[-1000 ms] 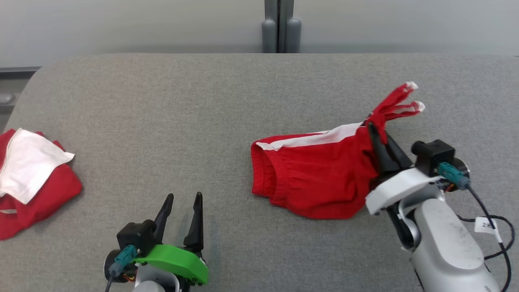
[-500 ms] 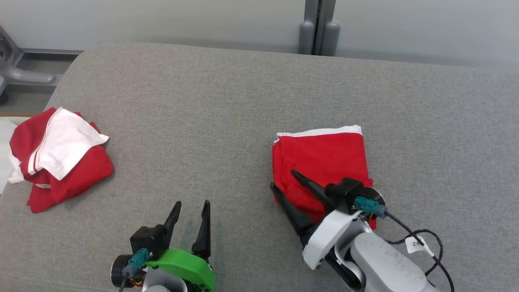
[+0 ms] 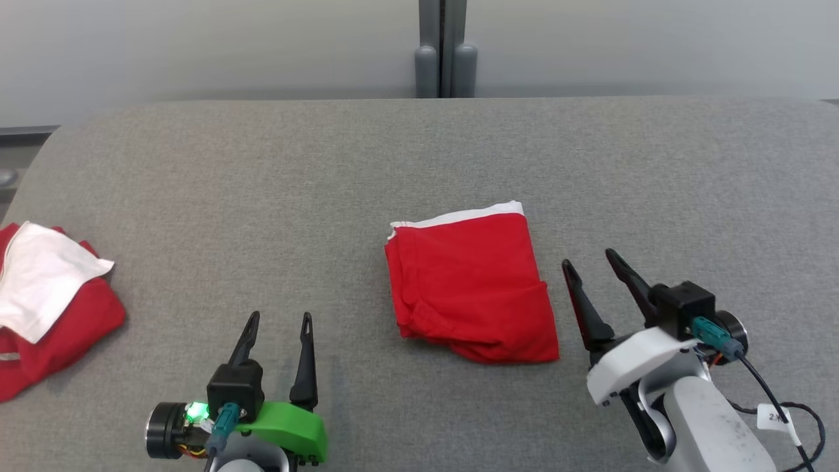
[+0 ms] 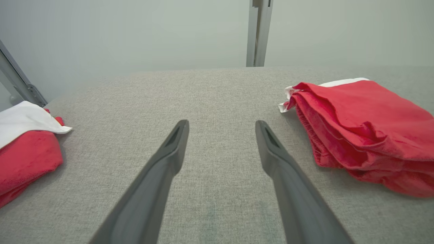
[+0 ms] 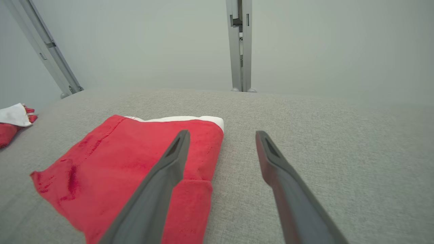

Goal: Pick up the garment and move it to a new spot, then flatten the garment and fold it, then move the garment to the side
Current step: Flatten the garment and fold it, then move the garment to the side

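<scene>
- Red garment (image 3: 468, 288) lies folded on the worktop (image 3: 262, 183), a little right of centre. Red face is up, with a white band along the far edge.
- Key relation: the garment is immediately left of the right tool (image 3: 587, 257). Its long axis runs near–far, with the near end skewed slightly right, so its right edge is almost parallel to that tool's fingers.
- Right tool: jaws wide, nothing in them. It sits just beside the garment's right edge, and the head view shows a strip of bare worktop between them.
- Left tool (image 3: 280, 315): jaws wide, empty, at near-left. It is clearly farther from the garment, with open worktop between.
- Left wrist view shows stacked fold layers on the garment's left side. There is a small loose flap at the near-left corner.
- Judgement: the fold looks done and the move to the side is what's left. The right arm is nearer, and a short shift left would put its jaws over the right edge.
- Nothing blocks either tool's path.
- A second red-and-white pile (image 3: 46, 308) sits at the worktop's left edge, well apart. A grey post (image 3: 446, 59) stands beyond the far edge.
- Risk: a single-edge pinch may catch only the top layer and let the fold open when lifted.
</scene>
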`<state>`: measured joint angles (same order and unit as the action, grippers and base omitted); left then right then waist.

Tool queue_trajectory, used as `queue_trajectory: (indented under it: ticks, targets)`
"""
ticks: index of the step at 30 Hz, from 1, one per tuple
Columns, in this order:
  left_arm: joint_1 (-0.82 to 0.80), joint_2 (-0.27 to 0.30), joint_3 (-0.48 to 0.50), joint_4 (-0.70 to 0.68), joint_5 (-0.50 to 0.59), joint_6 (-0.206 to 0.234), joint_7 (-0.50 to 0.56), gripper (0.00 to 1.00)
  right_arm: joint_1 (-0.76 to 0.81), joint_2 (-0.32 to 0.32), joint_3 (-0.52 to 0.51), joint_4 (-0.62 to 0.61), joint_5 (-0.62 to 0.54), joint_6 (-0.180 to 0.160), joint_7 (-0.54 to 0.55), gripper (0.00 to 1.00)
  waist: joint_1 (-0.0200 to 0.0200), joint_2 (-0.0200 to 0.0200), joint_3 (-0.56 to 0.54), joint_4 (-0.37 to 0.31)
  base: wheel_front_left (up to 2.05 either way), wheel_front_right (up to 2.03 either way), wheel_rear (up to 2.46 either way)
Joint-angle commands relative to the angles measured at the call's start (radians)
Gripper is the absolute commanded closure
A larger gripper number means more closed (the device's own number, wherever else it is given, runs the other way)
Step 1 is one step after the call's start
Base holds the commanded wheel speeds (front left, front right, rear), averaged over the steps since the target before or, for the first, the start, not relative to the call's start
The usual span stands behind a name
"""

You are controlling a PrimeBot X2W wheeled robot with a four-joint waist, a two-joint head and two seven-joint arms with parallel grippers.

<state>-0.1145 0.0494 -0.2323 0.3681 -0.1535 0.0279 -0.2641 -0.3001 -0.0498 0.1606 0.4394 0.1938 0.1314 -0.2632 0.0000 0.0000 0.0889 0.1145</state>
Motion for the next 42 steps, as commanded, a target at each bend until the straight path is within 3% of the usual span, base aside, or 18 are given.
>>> queue_trajectory:
  ticks: [1, 11, 16, 29, 33, 37, 39, 40, 41, 42]
  targets:
    - [0.019, 0.003, 0.006, -0.008, 0.023, 0.009, 0.0, 0.0, 0.03, -0.003, -0.027, -0.011, -0.02, -0.001, -0.002, 0.0, 0.0, 0.0, -0.017, -0.033, 0.0, 0.0, 0.0]
    - [0.109, 0.003, 0.015, -0.036, 0.044, 0.025, 0.0, 0.0, 0.173, -0.005, -0.148, 0.01, 0.011, -0.002, -0.002, 0.0, 0.0, 0.0, -0.052, -0.067, 0.0, 0.0, 0.0]
    - [0.132, 0.003, 0.006, -0.047, 0.038, 0.031, 0.0, 0.0, 0.184, -0.004, -0.135, 0.031, 0.011, -0.002, -0.002, 0.0, 0.0, 0.0, -0.05, -0.067, 0.0, 0.0, 0.0]
    - [0.011, 0.003, -0.05, -0.049, -0.027, 0.003, 0.0, 0.0, -0.081, -0.003, 0.008, 0.094, 0.021, -0.002, -0.002, 0.0, 0.0, 0.0, 0.099, 0.037, 0.0, 0.0, 0.0]
    - [-0.022, 0.003, -0.07, -0.038, -0.04, -0.001, 0.0, 0.0, -0.169, -0.005, 0.059, 0.188, 0.005, -0.002, -0.002, 0.0, 0.0, 0.0, 0.135, 0.081, 0.0, 0.0, 0.0]
    - [-0.038, 0.003, -0.083, -0.03, -0.065, 0.007, 0.0, 0.0, -0.222, -0.005, 0.033, 0.33, 0.017, -0.002, -0.002, 0.0, 0.0, 0.0, 0.157, 0.119, 0.0, 0.0, 0.0]
    - [-0.042, 0.002, -0.09, -0.032, -0.071, 0.009, 0.0, 0.0, -0.238, -0.004, 0.022, 0.378, 0.028, -0.002, -0.002, 0.53, 0.0, 0.0, 0.165, 0.131, 0.0, 0.0, 0.0]
    - [-0.042, 0.003, -0.093, -0.034, -0.073, 0.012, 0.0, 0.0, -0.241, -0.004, 0.02, 0.394, 0.037, -0.002, -0.002, 0.62, 0.0, 0.0, 0.167, 0.134, 0.0, 0.0, 0.0]
    - [-0.041, 0.003, -0.095, -0.035, -0.076, 0.014, 0.0, 0.0, -0.241, -0.004, 0.019, 0.4, 0.047, -0.002, -0.002, 0.98, 0.0, 0.0, 0.169, 0.134, 0.0, 0.0, 0.0]
    - [-0.039, 0.003, -0.095, -0.036, -0.076, 0.016, 0.0, 0.0, -0.239, -0.004, 0.018, 0.406, 0.053, -0.002, -0.001, 1.0, 0.0, 0.0, 0.171, 0.133, 0.0, 0.0, 0.0]
